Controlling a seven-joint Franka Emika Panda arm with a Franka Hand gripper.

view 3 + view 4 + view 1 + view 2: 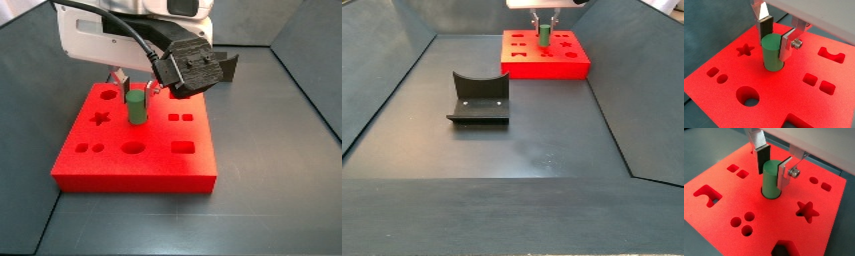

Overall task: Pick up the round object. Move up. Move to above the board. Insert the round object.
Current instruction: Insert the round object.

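Observation:
The green cylinder peg (772, 55) stands upright at the middle of the red board (784, 95), its foot in the centre cut-out, with a dark ring around the base. My gripper (774, 42) is straight above the board, and its two fingers close on the peg's top from opposite sides. Both wrist views show this; in a wrist view the peg (772, 180) rises from the board (771, 218) between the dark pad and the silver plate of the gripper (773, 170). In a side view the peg (136, 108) stands under the gripper (136, 92).
The board (543, 68) lies at the far end of a dark walled bin. The fixture (477, 98) stands on the floor nearer the middle. Star, square, round and notched cut-outs surround the peg on the board (134, 170).

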